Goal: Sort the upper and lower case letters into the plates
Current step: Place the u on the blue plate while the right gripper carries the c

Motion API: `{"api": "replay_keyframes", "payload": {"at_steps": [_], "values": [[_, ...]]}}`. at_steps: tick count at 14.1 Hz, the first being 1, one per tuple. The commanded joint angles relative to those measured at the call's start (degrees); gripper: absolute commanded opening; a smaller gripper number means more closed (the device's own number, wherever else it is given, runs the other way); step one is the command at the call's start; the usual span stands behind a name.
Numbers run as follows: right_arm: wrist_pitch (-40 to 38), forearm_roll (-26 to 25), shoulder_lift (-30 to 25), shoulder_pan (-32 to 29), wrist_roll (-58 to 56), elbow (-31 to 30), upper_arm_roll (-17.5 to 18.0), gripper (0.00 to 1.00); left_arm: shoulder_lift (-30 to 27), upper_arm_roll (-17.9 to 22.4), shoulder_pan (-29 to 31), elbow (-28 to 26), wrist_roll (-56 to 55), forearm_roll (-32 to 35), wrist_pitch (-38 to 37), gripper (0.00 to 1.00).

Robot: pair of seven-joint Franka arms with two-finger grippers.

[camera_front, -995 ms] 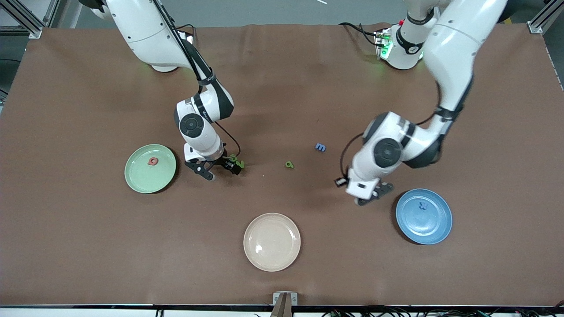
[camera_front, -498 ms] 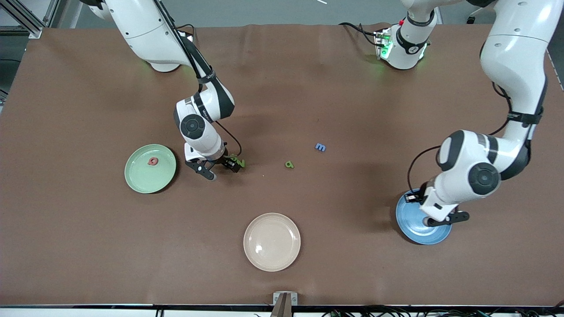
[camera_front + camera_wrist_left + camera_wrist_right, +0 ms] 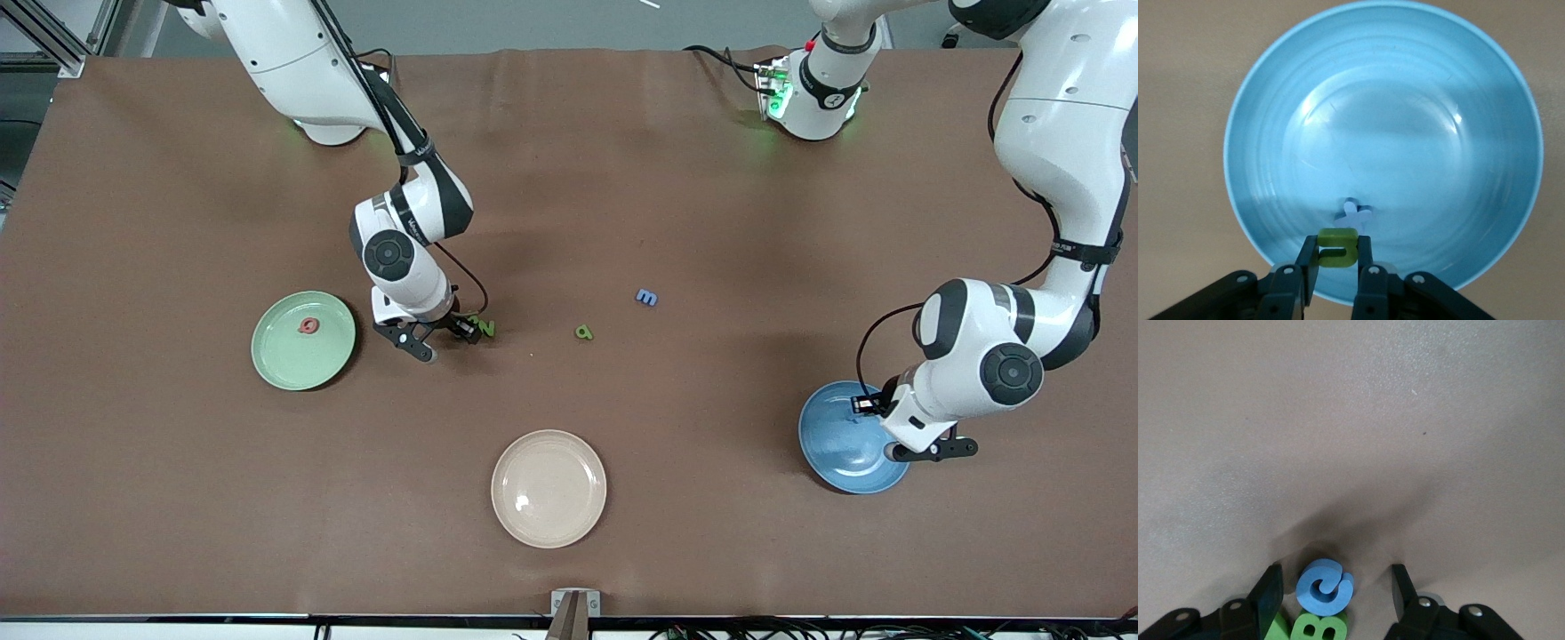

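Observation:
My left gripper (image 3: 1338, 245) is shut on a small green letter (image 3: 1338, 248) and hangs over the blue plate (image 3: 1418, 100), near its rim. A blue x (image 3: 1353, 212) lies in that plate (image 3: 831, 440). My right gripper (image 3: 1336, 577) is open, low at the table, with its fingers on either side of a blue G (image 3: 1325, 587). A green B (image 3: 1319, 628) touches the G, and a green N (image 3: 484, 329) lies beside them. The mint plate (image 3: 293, 366) holds a red Q (image 3: 308, 326). A blue m (image 3: 646, 297) and a small green letter (image 3: 583, 332) lie mid-table.
A cream plate (image 3: 548, 488) stands near the front camera's edge of the table, midway between the two arms' ends. Brown cloth covers the table. The mint plate is close beside my right gripper (image 3: 442, 339), toward the right arm's end.
My left arm has swung from mid-table to over the blue plate, carrying the green letter. My right gripper's fingers have narrowed around the blue G.

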Motion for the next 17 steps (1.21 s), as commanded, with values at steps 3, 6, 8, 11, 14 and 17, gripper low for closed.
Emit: {"api": "replay_keyframes", "payload": {"at_steps": [3, 6, 8, 11, 14, 17], "values": [[-0.3, 0.4, -0.9, 1.1, 0.9, -1.0, -0.3, 0.39, 0.4, -0.4, 0.0, 0.4, 0.3, 1.1, 0.4, 0.55], [-0.8, 0.4, -1.3, 0.6, 0.5, -1.0, -0.3, 0.02, 0.0, -0.4, -0.5, 0.3, -0.5, 1.1, 0.3, 1.00], [-4.4, -0.2, -2.4, -0.2, -1.5, 0.0, -0.9, 0.00, -0.7, -1.1, -0.7, -0.1, -0.7, 0.5, -0.7, 1.00], [-13.7, -0.2, -7.5, -5.6, -13.0, 0.9, -2.6, 0.00, -2.4, -5.7, -0.6, -1.3, -2.6, 0.5, -7.1, 1.00], [-22.0, -0.1, -12.8, -15.8, -30.2, 0.6, -2.7, 0.00, -5.2, -11.9, -0.4, -6.6, -8.4, 0.5, -6.9, 1.00], [-22.1, -0.2, -13.5, -23.3, -42.7, -0.6, -2.7, 0.00, -6.0, -18.1, -0.5, -10.5, -16.4, 1.1, -6.6, 0.97]]}}
